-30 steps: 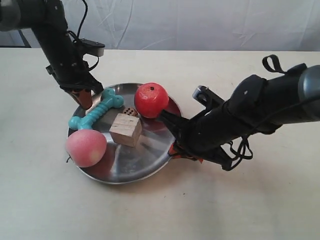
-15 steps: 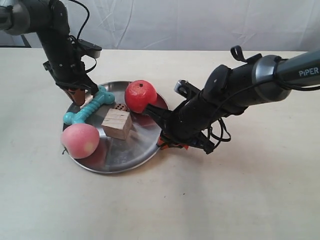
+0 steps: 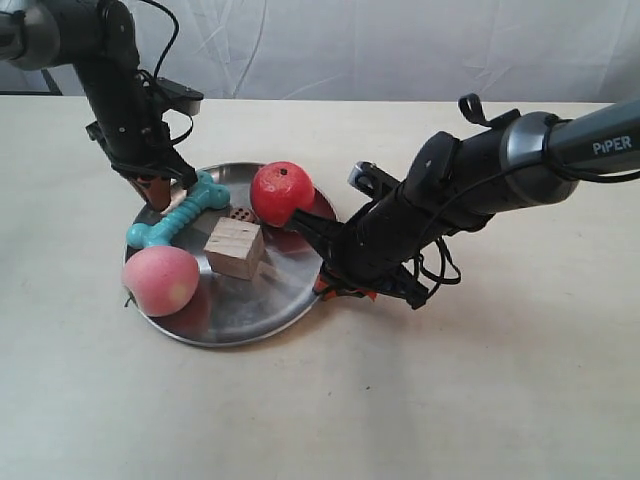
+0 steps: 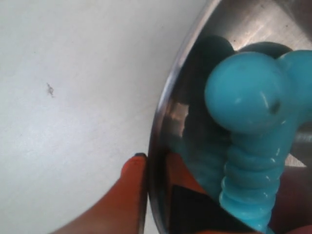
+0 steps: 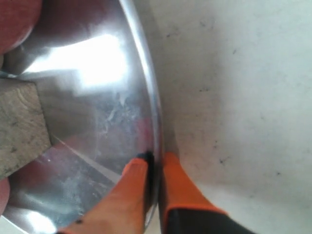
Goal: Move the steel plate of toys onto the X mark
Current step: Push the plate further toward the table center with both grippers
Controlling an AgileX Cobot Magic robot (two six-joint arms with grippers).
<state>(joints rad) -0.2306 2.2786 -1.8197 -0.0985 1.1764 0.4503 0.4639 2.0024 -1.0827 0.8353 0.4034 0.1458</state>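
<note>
The steel plate rests on the table with the teal bone, red apple, pink peach, wooden cube and die on it. My left gripper is shut on the rim beside the bone. In the left wrist view, the left gripper pinches the plate's rim next to the bone. My right gripper is shut on the opposite rim. In the right wrist view, the right gripper clamps the plate near the cube. I cannot make out the X mark.
A pale table stretches on all sides of the plate. A white cloth backdrop hangs behind the table's far edge. A small dark speck lies on the table outside the rim in the left wrist view.
With both grippers on its rim, the plate shifted toward the exterior view's left and looks smaller than a second ago. Over the last half second it has barely moved.
</note>
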